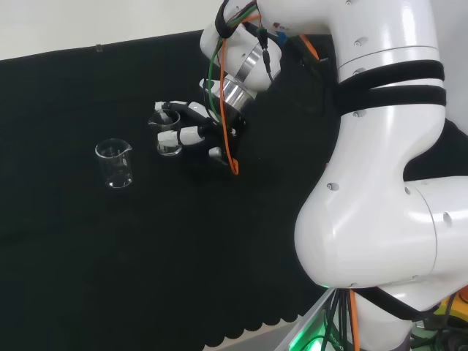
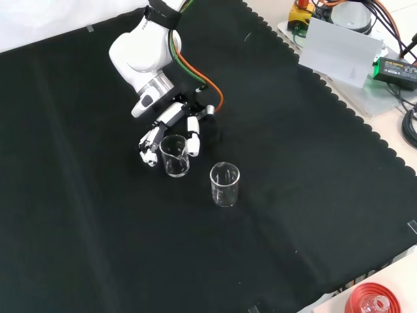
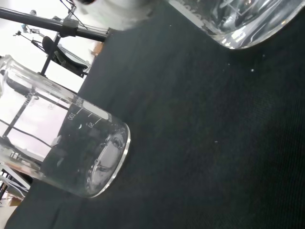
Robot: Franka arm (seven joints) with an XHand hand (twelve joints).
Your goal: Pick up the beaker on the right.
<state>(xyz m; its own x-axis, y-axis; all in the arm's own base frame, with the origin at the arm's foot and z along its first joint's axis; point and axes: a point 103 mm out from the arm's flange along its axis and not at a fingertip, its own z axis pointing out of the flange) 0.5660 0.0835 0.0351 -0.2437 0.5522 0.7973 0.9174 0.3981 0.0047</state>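
We see the white arm reaching out low over the black cloth, wrist bent down. In the head view its big links stand at the right, and the hand (image 1: 191, 130) works to their left. In the front view the hand (image 2: 171, 130) comes in from the top, palm toward us, fingers (image 2: 193, 137) curled around a clear beaker (image 2: 174, 155) standing upright on the cloth.
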